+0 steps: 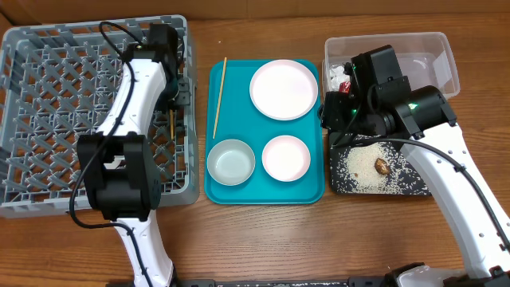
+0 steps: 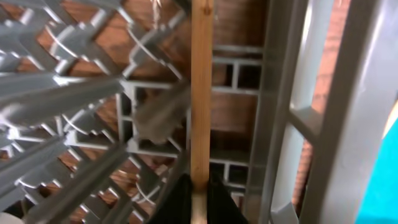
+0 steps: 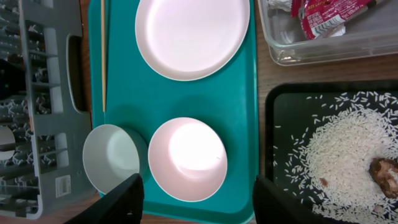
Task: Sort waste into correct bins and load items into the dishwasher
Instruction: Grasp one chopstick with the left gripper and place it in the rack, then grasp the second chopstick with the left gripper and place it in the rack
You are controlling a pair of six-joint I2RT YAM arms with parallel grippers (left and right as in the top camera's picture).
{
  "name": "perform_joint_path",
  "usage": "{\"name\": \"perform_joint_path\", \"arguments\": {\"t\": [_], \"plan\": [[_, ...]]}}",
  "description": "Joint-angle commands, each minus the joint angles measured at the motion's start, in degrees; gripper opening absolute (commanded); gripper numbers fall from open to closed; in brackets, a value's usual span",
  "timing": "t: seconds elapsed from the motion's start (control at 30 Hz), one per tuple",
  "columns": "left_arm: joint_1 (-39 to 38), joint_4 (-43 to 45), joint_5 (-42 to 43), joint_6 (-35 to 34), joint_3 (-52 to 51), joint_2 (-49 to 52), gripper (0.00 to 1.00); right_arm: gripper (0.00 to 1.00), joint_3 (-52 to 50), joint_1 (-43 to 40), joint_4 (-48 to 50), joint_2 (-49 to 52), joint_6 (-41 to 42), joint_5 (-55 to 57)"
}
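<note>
Wooden table [image 1: 255, 239] underneath. Far left, the grey rack [image 1: 48, 96], and the left gripper [image 2: 198, 193] is clamped on a pale chopstick [image 2: 201, 93] inside it, tight by the right wall, lattice crowding round. Centre, the teal tray [image 1: 307, 191]: second chopstick [image 1: 219, 96] along its left edge, plate [image 1: 284, 89], greyish bowl [image 1: 231, 162], white bowl [image 1: 286, 157]. Right gripper [image 3: 211, 202] partly open. Far right, red-and-white wrapper [image 3: 320, 15] in the clear tub [image 1: 442, 48], and rice [image 3: 336, 149] and a brown lump [image 3: 385, 171] on the black tray [image 1: 414, 187].
</note>
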Motion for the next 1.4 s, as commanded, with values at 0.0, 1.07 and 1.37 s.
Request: {"name": "perform_joint_path", "arguments": {"t": [0.0, 1.07, 1.37], "plan": [[-0.5, -1.9, 2.2, 0.1, 1.8, -2.3, 0.15, 0.57, 0.8, 0.2, 0.0, -0.3, 0.1, 0.0], [-11.1, 11.2, 2.2, -1.3, 3.0, 10.7, 0.40, 0.58, 0.7, 0.2, 0.2, -0.3, 0.1, -0.1], [-11.4, 10.3, 5.5, -1.3, 3.0, 13.5, 0.11, 0.57, 0.8, 0.2, 0.2, -0.3, 0.1, -0.1]]}}
